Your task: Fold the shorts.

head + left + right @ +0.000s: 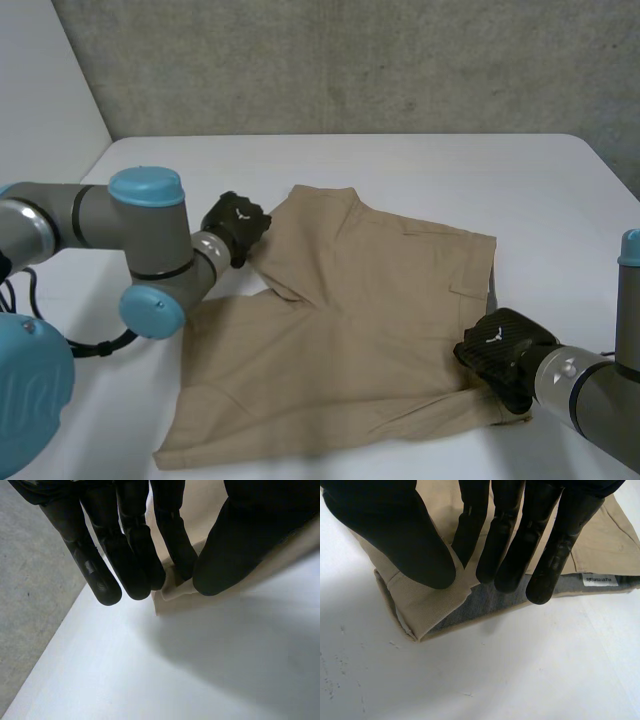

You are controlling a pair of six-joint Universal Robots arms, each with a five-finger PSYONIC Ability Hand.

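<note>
The beige cloth shorts lie spread on the flat white desk, with the waistband towards the robot's right and the two legs towards its left. Behind the desk stands a grey concrete wall.

In the head view, the black left hand is at the inner corner of the far leg, at the hem. The black right hand is at the near corner of the waistband. This view shows on which corners the hands are, but not how the fingers hold.

The left wrist view is closer. There the left hand has its fingers nearly straight, and a small corner of the shorts is pinched between one finger and the thumb. The corner is lifted a little above the desk.

In the right wrist view, the thumb of the right hand presses on the outside of the waistband corner of the shorts. The fingers reach in at the inner side, so the top layer is pinched between them. This layer is raised, and the opening shows the grey inner lining with a small white label, which the head view does not show. The lower layer rests on the desk.
</note>
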